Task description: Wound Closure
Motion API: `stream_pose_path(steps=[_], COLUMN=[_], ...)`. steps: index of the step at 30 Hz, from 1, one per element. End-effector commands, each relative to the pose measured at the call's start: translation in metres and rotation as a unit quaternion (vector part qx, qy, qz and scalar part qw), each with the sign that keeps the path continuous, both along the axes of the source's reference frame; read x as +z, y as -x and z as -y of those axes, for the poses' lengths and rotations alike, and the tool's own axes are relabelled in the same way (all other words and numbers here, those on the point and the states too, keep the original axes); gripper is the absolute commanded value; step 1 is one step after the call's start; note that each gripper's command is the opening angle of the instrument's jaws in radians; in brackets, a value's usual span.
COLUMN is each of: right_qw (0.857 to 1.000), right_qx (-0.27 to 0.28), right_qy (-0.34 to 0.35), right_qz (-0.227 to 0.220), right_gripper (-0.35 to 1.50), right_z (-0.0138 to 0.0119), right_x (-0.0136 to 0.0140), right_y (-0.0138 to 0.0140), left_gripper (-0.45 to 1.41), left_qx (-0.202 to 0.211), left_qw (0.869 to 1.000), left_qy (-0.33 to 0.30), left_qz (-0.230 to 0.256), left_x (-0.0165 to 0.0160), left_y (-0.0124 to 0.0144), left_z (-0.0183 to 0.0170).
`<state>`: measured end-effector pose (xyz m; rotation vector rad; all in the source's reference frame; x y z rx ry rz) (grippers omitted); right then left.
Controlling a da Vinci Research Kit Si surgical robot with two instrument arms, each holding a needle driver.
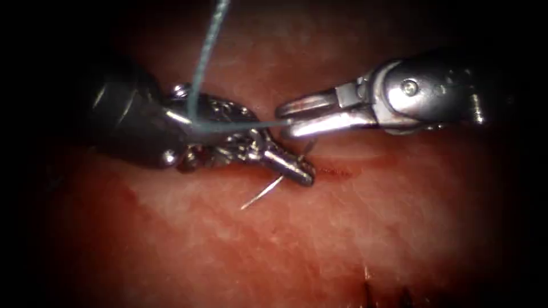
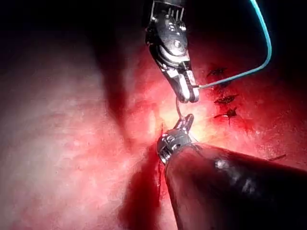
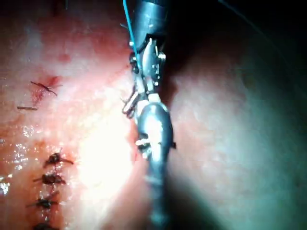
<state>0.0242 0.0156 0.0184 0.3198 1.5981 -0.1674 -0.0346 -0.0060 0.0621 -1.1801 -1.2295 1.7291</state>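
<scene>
**Thread held slack over the cut**

**Endoscope view.** The right tool point(image 1: 285, 121) sits just above the cut point(image 1: 337, 170) with its jaws pinched on the thread point(image 1: 201, 68). From that grip the strand runs level across the body of the left tool point(image 1: 302, 172), then turns straight up, away from the cut. The left tool's tip is down toward the cut's right end, and its jaws look closed. A pale sliver point(image 1: 261, 195) pokes out from under them onto the tissue point(image 1: 342, 228) below the cut.

To my eye this is thread handling. It would go best with an even pull, so the strand does not catch in the left tool's wrist joints or drag on the cut's edges.

**Left wrist view.** The right tool's jaws are clamped on the teal thread, close beside the finished stitches point(image 2: 225, 99). A thin curved strand point(image 2: 179, 108) bridges the two tool tips right over the cut.

**Right wrist view.** The two tools meet tip to tip over the cut, with tied stitches point(image 3: 50, 178) off to one side of it.

**Hard to make out.** I cannot tell whether the sliver and the curved strand are thread end or needle. I also cannot tell whether the left jaws really grip either one. I cannot place the needle with any confidence, nor say whether it is in the tissue. Glare hides the cut's edges where the tips meet.
</scene>
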Motion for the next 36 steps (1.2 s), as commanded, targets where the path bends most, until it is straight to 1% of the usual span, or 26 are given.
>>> stream_pose_path(steps=[1, 5, 6, 8, 9, 10, 11, 13, 16, 18, 19, 21, 24, 27, 32, 36], right_qw=[1.0, 1.0, 1.0, 0.999, 0.997, 0.995, 0.992, 0.988, 0.978, 0.968, 0.965, 0.957, 0.947, 0.941, 0.938, 0.935], right_qx=[-0.001, 0.005, 0.012, 0.036, 0.047, 0.061, 0.076, 0.094, 0.131, 0.156, 0.166, 0.187, 0.208, 0.222, 0.244, 0.263], right_qy=[-0.001, 0.0, 0.001, -0.001, -0.016, -0.029, -0.033, -0.042, -0.06, -0.075, -0.076, -0.077, -0.079, -0.063, -0.039, -0.02], right_qz=[-0.001, 0.005, 0.013, 0.039, 0.056, 0.074, 0.09, 0.111, 0.152, 0.179, 0.189, 0.21, 0.232, 0.246, 0.241, 0.237], right_gripper=[-0.35, -0.35, -0.21, 0.57, 0.81, 0.98, 1.1, 1.13, 1.18, 1.18, 1.18, 1.18, 1.16, 1.11, 1.05, 0.91], right_z=[0.0008, 0.0008, 0.0007, 0.0004, 0.0002, 0.0001, -0.0001, -0.0003, -0.0002, 0.0002, 0.0005, 0.001, 0.0016, 0.0021, 0.0023, 0.0023], right_x=[0.0004, 0.0003, 0.0003, 0.0002, 0.0001, 0.0001, 0.0, -0.0002, -0.0004, -0.0007, -0.0008, -0.0011, -0.0017, -0.002, -0.002, -0.0019], right_y=[-0.0006, -0.0007, -0.0006, -0.0006, -0.0005, -0.0005, -0.0004, -0.0003, -0.0002, -0.0003, -0.0004, -0.0006, -0.0007, -0.0008, -0.0008, -0.0008], left_gripper=[-0.45, -0.45, -0.45, -0.45, -0.45, -0.45, -0.45, -0.45, -0.45, -0.45, -0.45, -0.45, -0.45, -0.45, -0.45, -0.45], left_qx=[0.002, 0.0, -0.007, -0.019, -0.03, -0.039, -0.049, -0.07, -0.109, -0.131, -0.147, -0.166, -0.196, -0.213, -0.234, -0.247], left_qw=[1.0, 1.0, 1.0, 1.0, 0.999, 0.999, 0.998, 0.996, 0.992, 0.989, 0.986, 0.982, 0.976, 0.972, 0.967, 0.964], left_qy=[-0.003, -0.011, -0.011, -0.007, -0.003, 0.0, 0.003, 0.008, 0.014, 0.016, 0.014, 0.017, 0.024, 0.025, 0.033, 0.034], left_qz=[0.002, -0.003, -0.007, -0.015, -0.022, -0.028, -0.034, -0.047, -0.061, -0.072, -0.081, -0.088, -0.094, -0.092, -0.096, -0.096], left_x=[0.0005, 0.0004, 0.0003, 0.0002, 0.0002, 0.0001, 0.0001, 0.0, -0.0001, -0.0002, -0.0003, -0.0005, -0.0008, -0.0011, -0.0014, -0.0014], left_y=[0.0003, 0.0004, 0.0004, 0.0004, 0.0004, 0.0004, 0.0004, 0.0003, 0.0002, 0.0002, 0.0002, 0.0003, 0.0004, 0.0005, 0.0005, 0.0003], left_z=[0.001, 0.0012, 0.0012, 0.0012, 0.0011, 0.0011, 0.0011, 0.001, 0.0011, 0.0013, 0.0014, 0.0016, 0.0021, 0.0025, 0.0028, 0.0029])
